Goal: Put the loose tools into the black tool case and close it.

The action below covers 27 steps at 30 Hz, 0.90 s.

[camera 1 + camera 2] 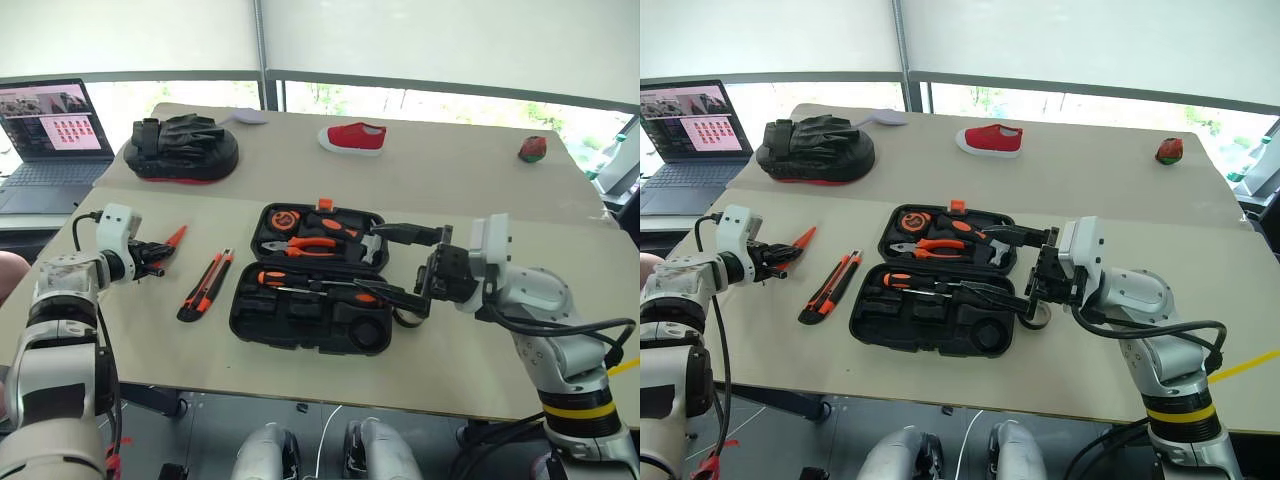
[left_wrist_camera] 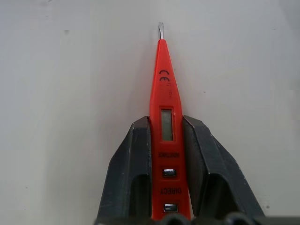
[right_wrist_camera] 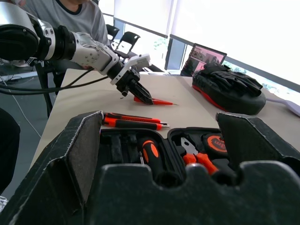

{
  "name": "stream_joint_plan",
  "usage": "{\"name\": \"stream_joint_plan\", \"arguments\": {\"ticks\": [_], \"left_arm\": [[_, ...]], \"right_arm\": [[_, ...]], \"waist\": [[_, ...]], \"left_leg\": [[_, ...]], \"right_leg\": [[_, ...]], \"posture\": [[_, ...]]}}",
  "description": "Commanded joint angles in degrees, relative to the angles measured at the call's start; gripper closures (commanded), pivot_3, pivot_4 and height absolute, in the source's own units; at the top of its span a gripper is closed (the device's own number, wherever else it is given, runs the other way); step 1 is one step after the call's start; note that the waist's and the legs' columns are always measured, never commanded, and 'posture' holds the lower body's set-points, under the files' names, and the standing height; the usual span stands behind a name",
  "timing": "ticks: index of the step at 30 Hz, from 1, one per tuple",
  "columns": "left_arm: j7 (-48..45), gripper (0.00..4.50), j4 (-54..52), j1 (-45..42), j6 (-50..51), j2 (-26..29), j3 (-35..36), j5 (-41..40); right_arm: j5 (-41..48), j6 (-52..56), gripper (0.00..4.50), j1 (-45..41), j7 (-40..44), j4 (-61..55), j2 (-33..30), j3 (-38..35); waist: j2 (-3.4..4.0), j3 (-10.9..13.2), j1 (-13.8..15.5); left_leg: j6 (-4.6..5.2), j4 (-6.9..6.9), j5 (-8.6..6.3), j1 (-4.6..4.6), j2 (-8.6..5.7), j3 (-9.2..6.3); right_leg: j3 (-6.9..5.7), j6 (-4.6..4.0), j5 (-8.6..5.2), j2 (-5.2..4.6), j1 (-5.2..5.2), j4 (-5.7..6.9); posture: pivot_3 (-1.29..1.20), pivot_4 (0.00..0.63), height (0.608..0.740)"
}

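Left claw (image 2: 167, 140) gripping orange screwdriver (image 2: 162, 93), tip pointing straight outward

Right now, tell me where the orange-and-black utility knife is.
In the left eye view the orange-and-black utility knife lies flat on the beige table, on the robot's left, between the open black moulded tool case and the thin all-orange screwdriver.

The near counter (image 1: 450, 370) bears an open black tool case (image 1: 310, 300) with a utility knife (image 1: 205, 285) to its left; the far counter (image 1: 440, 170) bears a black mitt (image 1: 182, 147), a red shoe (image 1: 353, 138) and a small red object (image 1: 532, 149).
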Motion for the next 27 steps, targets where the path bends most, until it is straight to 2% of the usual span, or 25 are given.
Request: {"name": "stream_joint_plan", "arguments": {"ticks": [1, 5, 8, 11, 17, 22, 27], "left_arm": [[-15.07, 4.03, -13.03, 0.19, -6.34, 2.59, -2.30, -1.60], [-28.19, 4.03, -34.22, 4.58, -1.56, 2.70, -5.17, -7.76], [-32.96, 4.03, -45.85, 8.42, 2.68, 3.38, -8.58, -9.69], [-34.11, 4.03, -54.28, 11.25, 5.85, 3.55, -13.82, -7.87], [-33.18, 4.03, -59.29, 14.62, 3.81, 2.80, -21.04, -2.48], [-30.81, 4.03, -57.84, 12.94, 3.85, 1.96, -23.04, 0.78], [-29.15, 4.03, -55.50, 11.11, 4.30, 0.33, -22.32, 0.70]], "right_arm": [[0.00, -0.54, 0.00, 2.08, 2.64, -0.47, -3.85, -3.33], [-1.18, -2.25, 0.00, 5.30, 6.96, 1.18, -8.99, -5.20], [-0.40, -1.18, 0.00, 6.64, 8.88, 0.97, -11.24, -5.95], [-0.51, -0.44, 0.00, 7.84, 9.21, 0.42, -12.37, -6.07], [-0.79, -1.62, 0.00, 8.69, 7.57, -0.74, -11.42, -6.85], [-0.72, -1.03, 0.00, 9.85, 7.15, -1.73, -11.94, -7.50], [-0.19, -0.35, 0.00, 10.45, 6.26, -2.91, -11.39, -7.24]], "waist": [[-0.26, 0.16, 0.08], [-0.31, 0.18, 0.13], [-0.29, 0.18, -0.04], [-0.29, 0.19, -0.57], [-0.28, 0.19, -0.57], [-0.28, 0.19, 0.16], [-0.28, 0.19, 0.71]], "left_leg": [[0.00, 0.04, 0.00, -0.07, 0.00, -0.01], [0.06, 0.19, -0.04, -0.12, 0.00, -0.02], [0.10, 0.19, -0.06, 0.01, 0.00, -0.02], [0.10, 0.19, -0.05, 0.06, 0.05, -0.02], [-0.02, 0.14, 0.02, 0.09, 0.15, -0.07], [0.08, 0.17, -0.02, 0.02, 0.13, -0.11], [0.20, 0.23, -0.09, -0.01, 0.08, -0.10]], "right_leg": [[-0.07, -0.01, 0.00, 0.03, -0.02, 0.00], [-0.04, 0.01, 0.00, -0.02, 0.00, -0.01], [0.11, 0.08, -0.04, -0.08, 0.07, 0.01], [0.17, 0.10, -0.06, 0.01, 0.07, 0.06], [0.20, 0.10, -0.06, 0.10, 0.05, 0.07], [0.18, 0.09, -0.06, 0.07, 0.04, 0.04], [0.18, 0.09, -0.06, 0.03, 0.05, 0.02]], "posture": [[0.00, 0.150, 0.740], [0.00, 0.150, 0.740], [0.00, 0.150, 0.740], [0.00, 0.150, 0.740], [0.00, 0.150, 0.740], [0.00, 0.150, 0.740], [0.00, 0.150, 0.740]]}}
